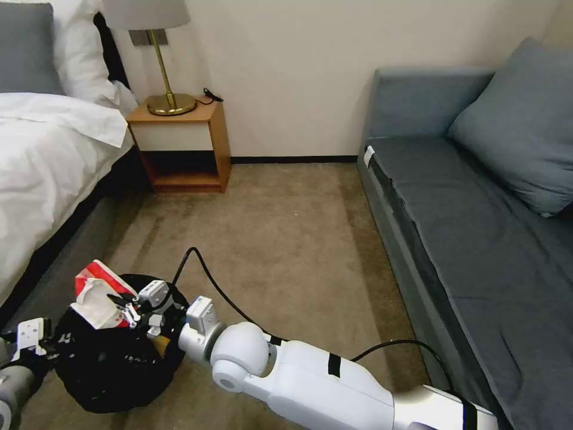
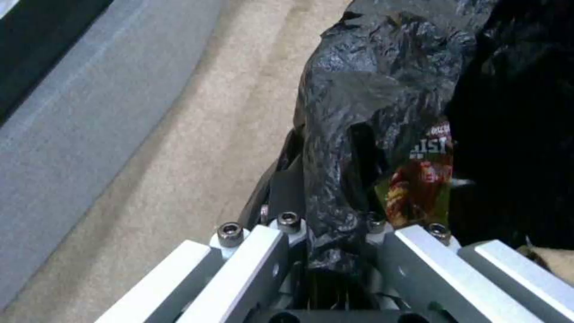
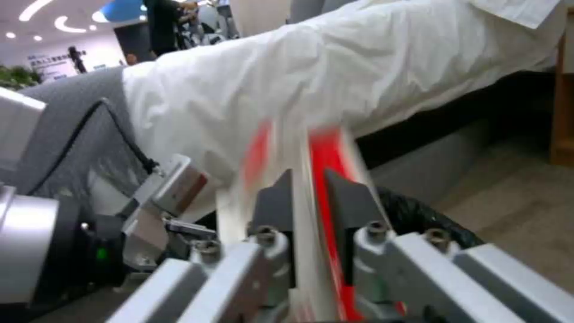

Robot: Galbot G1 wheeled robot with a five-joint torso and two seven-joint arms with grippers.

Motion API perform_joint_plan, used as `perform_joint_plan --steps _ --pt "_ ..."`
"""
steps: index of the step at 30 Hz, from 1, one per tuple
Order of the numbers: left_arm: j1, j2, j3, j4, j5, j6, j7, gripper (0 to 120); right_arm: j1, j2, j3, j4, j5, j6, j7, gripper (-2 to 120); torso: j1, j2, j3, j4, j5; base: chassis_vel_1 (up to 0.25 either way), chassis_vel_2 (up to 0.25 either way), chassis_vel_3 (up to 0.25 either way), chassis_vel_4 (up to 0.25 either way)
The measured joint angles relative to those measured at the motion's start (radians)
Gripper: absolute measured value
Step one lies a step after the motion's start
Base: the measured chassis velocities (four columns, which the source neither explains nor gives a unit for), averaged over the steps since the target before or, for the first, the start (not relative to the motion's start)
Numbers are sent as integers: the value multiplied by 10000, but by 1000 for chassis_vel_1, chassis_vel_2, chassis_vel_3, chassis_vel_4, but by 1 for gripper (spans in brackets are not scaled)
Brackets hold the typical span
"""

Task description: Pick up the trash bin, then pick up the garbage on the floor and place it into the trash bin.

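The trash bin (image 1: 113,370), lined with a crinkled black bag, stands low at the left in the head view. My left gripper (image 1: 51,347) is at its near-left rim. In the left wrist view that gripper (image 2: 326,179) is shut on a fold of the black bag (image 2: 358,112). A yellow-gold and red snack wrapper (image 2: 421,179) lies inside the bin. My right gripper (image 1: 128,307) hangs over the bin's mouth, opening to let go of a red-and-white crumpled packet (image 1: 98,292). In the right wrist view the packet (image 3: 320,148) stands upright between the dark fingers (image 3: 353,206).
A bed with white sheets (image 1: 42,161) runs along the left, close to the bin. A wooden nightstand (image 1: 179,143) with a brass lamp stands at the back. A grey sofa (image 1: 477,209) fills the right side. Bare carpet (image 1: 280,239) lies between them.
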Motion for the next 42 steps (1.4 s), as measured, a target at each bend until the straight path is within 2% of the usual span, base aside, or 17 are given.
perform_joint_plan --steps 2,5,7,11,12,15,17,18,21,22,26,27,30,34,35,38,42 --pt "-1 0 -4 1 -4 0 3 3 -10 6 0 -16 -17 -14 26 18 0 0 0 0 0 0 0 0 0" --pt "-5 7 -15 0 -24 0 10 3 -49 -20 5 -31 -49 -67 63 36 -1 0 0 0 1 0 0 0 0" --pt "-10 7 -17 0 -26 0 10 3 -64 -41 8 -31 -58 -79 65 39 0 0 0 0 1 0 0 0 0" --pt "-26 6 -17 0 -44 0 10 3 -174 -174 85 30 -152 -108 105 56 0 0 0 0 2 0 0 0 0" --pt "-26 6 -17 0 -44 0 10 3 -174 -174 85 30 -152 -108 105 56 0 0 0 0 2 0 0 0 0" --pt "-63 -14 7 6 -46 0 10 3 -302 -340 246 107 -359 -122 208 71 0 0 0 0 2 0 0 0 0" --pt "-75 -20 17 9 -47 0 9 3 -322 -369 285 118 -437 -117 228 73 0 0 0 0 2 0 0 0 0" --pt "-104 -34 48 23 -50 0 4 3 -395 -486 460 156 -807 -58 294 81 0 0 0 1 2 0 0 0 0" --pt "-198 -41 87 110 -130 0 -52 3 -680 -894 1002 394 -1348 93 495 94 0 0 0 1 3 0 0 0 0" --pt "-198 -41 87 110 -130 0 -52 3 -680 -894 1002 394 -1348 93 495 94 0 0 0 1 3 0 0 0 0" --pt "-339 -49 101 252 -292 0 -138 3 -1550 -1975 2422 1242 -1953 93 830 100 0 0 0 2 6 0 0 0 0" --pt "-339 -49 101 252 -292 0 -138 3 -1550 -1975 2422 1242 -1953 93 830 100 0 0 0 2 6 0 0 0 0" --pt "-393 -48 117 316 -320 0 -149 3 -2336 -2589 3544 1801 -2413 22 850 100 0 0 0 0 6 0 0 0 0" --pt "-439 -51 180 374 -372 0 -149 3 -4478 -3521 6057 2985 -3098 379 461 100 0 0 -1 -1 6 0 0 0 0" --pt "-439 -51 180 374 -372 0 -149 3 -4478 -3521 6057 2985 -3098 379 461 100 0 0 -1 -1 6 0 0 0 0" --pt "-527 -35 279 477 -404 0 -148 3 -6170 -3720 7595 3617 -3705 930 109 100 0 1 -2 -3 5 0 0 0 0" --pt "-660 -55 334 510 -476 0 -150 3 -7477 -3468 8730 4023 -4270 1445 -96 100 0 0 -1 -1 6 0 0 0 0"
